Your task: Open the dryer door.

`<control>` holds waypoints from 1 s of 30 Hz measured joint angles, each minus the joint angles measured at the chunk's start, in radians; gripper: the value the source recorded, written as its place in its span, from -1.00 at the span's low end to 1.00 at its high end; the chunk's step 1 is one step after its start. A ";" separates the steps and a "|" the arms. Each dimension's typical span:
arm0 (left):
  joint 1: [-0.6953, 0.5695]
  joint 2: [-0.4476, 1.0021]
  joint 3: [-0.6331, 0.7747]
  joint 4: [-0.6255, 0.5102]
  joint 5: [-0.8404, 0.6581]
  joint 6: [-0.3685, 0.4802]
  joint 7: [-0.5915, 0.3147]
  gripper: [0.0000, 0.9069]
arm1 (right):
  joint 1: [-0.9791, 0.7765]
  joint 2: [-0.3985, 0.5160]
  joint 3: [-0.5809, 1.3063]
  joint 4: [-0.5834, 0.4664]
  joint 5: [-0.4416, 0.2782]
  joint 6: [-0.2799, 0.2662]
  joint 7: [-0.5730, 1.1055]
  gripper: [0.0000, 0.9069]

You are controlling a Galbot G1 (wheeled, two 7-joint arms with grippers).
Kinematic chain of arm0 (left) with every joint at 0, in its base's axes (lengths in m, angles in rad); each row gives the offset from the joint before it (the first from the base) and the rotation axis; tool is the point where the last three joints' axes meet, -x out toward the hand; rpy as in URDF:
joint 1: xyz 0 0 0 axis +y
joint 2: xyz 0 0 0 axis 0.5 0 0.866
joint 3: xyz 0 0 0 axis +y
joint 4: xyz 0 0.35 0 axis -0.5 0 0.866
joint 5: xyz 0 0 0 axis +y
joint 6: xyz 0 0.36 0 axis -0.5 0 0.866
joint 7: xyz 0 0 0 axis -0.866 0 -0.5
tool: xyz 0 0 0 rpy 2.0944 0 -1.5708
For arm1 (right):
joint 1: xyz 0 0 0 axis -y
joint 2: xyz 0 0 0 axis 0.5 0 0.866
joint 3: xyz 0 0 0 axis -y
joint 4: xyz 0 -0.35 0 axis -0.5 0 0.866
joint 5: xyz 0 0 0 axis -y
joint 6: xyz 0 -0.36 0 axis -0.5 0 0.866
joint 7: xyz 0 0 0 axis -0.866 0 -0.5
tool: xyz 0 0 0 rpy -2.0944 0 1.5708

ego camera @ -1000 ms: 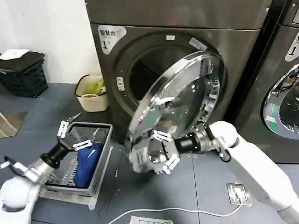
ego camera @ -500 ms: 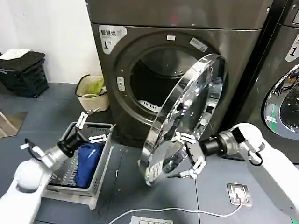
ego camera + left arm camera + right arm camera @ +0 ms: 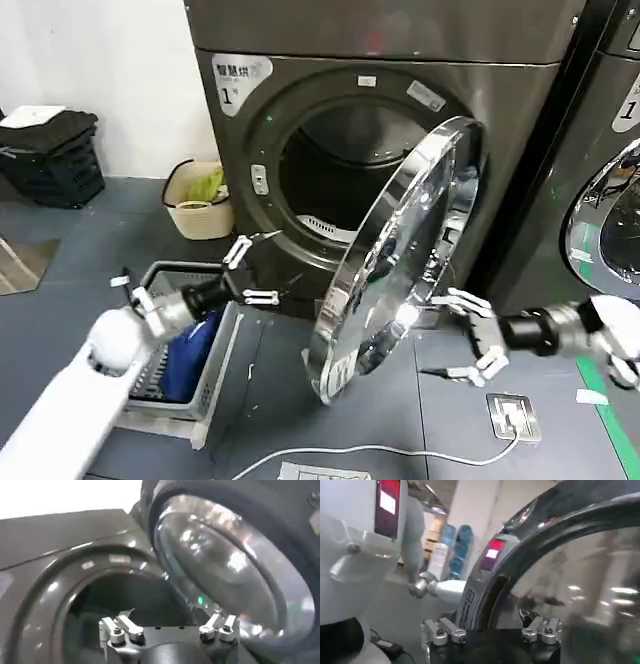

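Observation:
The dryer door (image 3: 400,250) stands swung far out from the drum opening (image 3: 330,170), hinged on its right, with its chrome ring edge-on to me. My left gripper (image 3: 252,270) is open in front of the opening's lower left, holding nothing. In the left wrist view the left gripper (image 3: 170,626) faces the drum, with the door's clear inner bowl (image 3: 220,565) beside it. My right gripper (image 3: 455,335) is open just right of the door's outer face, apart from it. The right wrist view has the right gripper (image 3: 492,628) facing the door's chrome ring (image 3: 485,580) and dark glass (image 3: 580,580).
A grey laundry basket (image 3: 225,330) with blue cloth (image 3: 190,345) sits on the floor under my left arm. A beige bin (image 3: 200,205) and a black crate (image 3: 50,155) stand at the left. A second machine (image 3: 610,220) is at the right. A floor socket (image 3: 512,415) and white cable (image 3: 350,452) lie near.
The door has swung wider open. My right gripper left its lower rim and drew back to the right. My left gripper moved right, toward the drum opening.

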 joint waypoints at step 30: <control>-0.441 -0.219 0.550 0.218 -0.038 -0.080 -0.003 1.00 | -0.733 0.715 1.106 -0.031 -0.269 0.334 0.526 1.00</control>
